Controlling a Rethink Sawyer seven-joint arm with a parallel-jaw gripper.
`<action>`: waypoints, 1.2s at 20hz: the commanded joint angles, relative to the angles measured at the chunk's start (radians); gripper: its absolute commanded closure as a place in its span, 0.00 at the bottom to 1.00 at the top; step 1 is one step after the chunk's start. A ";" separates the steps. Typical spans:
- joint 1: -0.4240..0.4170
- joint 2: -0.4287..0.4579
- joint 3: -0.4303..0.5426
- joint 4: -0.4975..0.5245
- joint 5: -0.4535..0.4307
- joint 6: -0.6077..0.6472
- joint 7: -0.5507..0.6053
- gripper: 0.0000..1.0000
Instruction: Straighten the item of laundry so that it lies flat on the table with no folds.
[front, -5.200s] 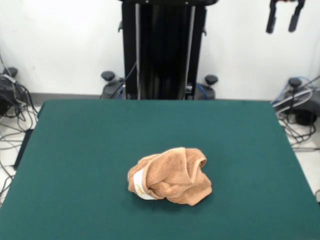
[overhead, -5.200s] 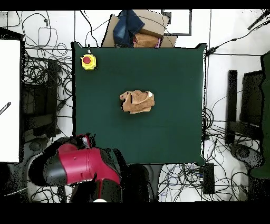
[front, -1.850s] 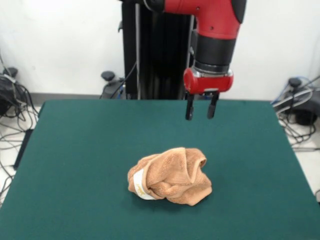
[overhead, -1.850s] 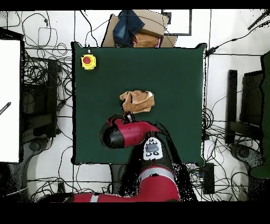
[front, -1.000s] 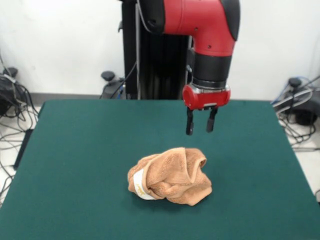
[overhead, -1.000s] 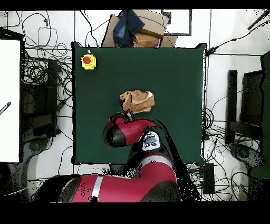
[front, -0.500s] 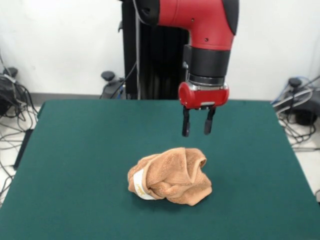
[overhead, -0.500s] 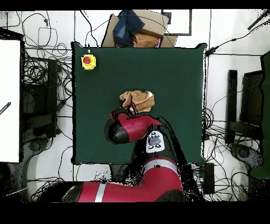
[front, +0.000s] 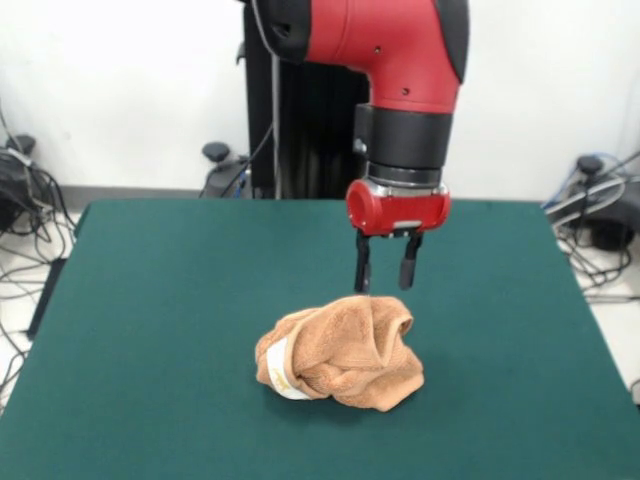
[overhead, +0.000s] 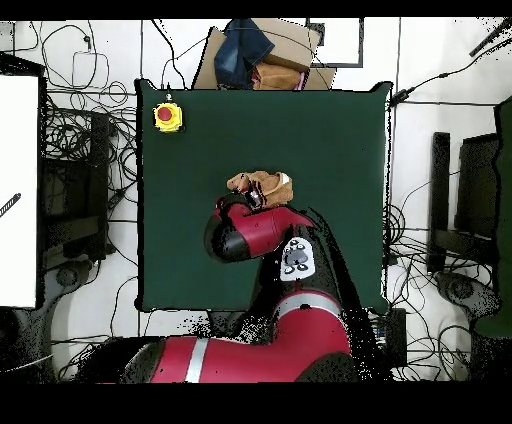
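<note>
**Approach to crumpled towel**

Orange-tan terry towel (front: 340, 351), bunched in a lump near centre of dark green felt table (front: 150, 300), white tag facing front-left. Black two-finger gripper (front: 383, 270) spread, empty, just above lump's far edge. Best to pinch one outer fold, not the whole bundle.

White wall (front: 120, 90) behind; cables (front: 25, 235) tangled on pale floor (front: 610, 330)

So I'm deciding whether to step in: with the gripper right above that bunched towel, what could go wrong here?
The open gripper hangs over the crumpled towel's far top folds, so it may pinch several layers and lift the whole bundle without unfolding it. Pressing too deep could also jam its fingers against the table.
</note>
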 joint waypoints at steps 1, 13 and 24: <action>-0.034 0.087 0.074 -0.094 -0.073 0.031 0.027 0.00; -0.026 0.104 0.068 -0.126 -0.064 0.074 0.041 0.00; 0.029 0.113 0.009 -0.099 0.000 0.042 0.131 0.00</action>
